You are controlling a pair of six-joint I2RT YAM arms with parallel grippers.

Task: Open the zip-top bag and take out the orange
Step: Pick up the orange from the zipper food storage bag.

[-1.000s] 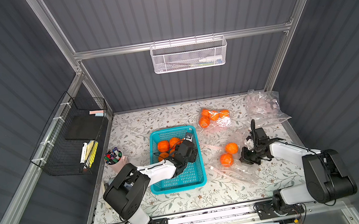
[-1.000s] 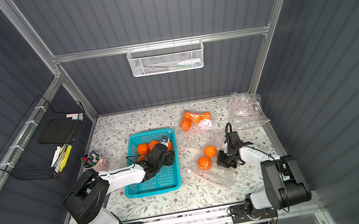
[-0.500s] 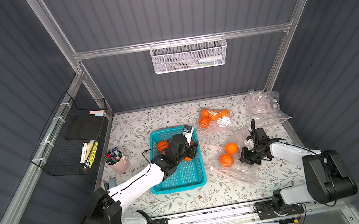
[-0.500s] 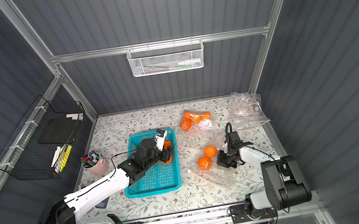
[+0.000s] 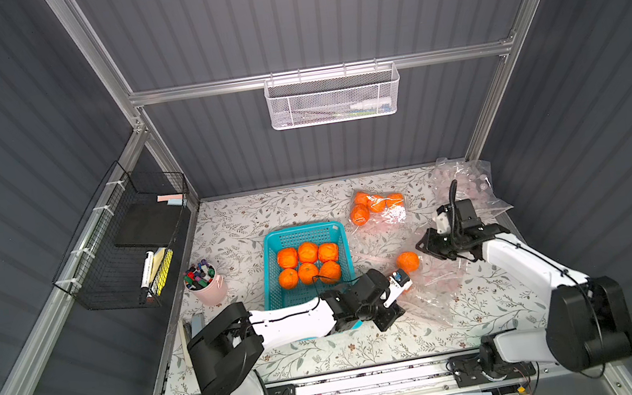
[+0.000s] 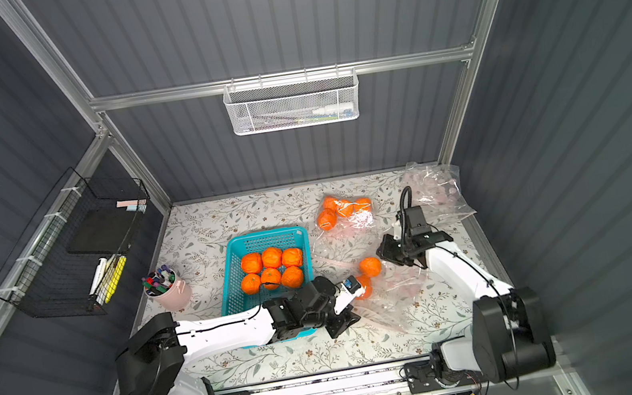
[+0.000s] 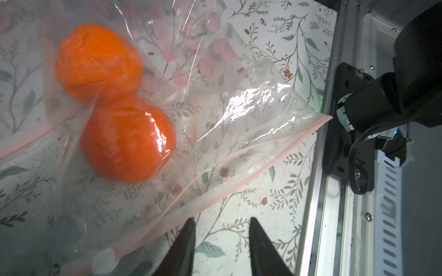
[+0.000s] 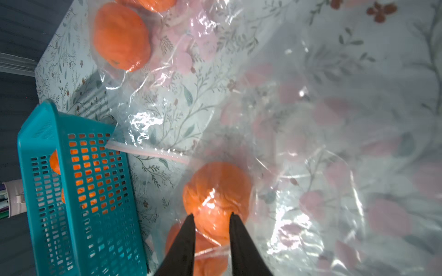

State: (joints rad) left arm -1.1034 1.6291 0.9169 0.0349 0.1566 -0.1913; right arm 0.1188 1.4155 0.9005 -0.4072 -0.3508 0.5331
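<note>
Dark grey ribbed walls (image 5: 322, 17) are enclosing a small booth, with aluminium frame bars (image 5: 207, 89) running along its edges. A white mesh basket (image 5: 293, 109) is hanging on the far wall, and a black wire rack (image 5: 107, 274) is hanging on the left wall. A floral-patterned tabletop (image 5: 234, 222) is lying below, under even light.

Zip-top bag (image 7: 239, 114) glossy clear plastic; basket (image 8: 43, 133) matt perforated plastic.

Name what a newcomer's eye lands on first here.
Six bright oranges sit in the teal basket mid-table. Beside it lies a clear zip-top bag holding two more oranges, and another bag of oranges sits farther back.
</note>
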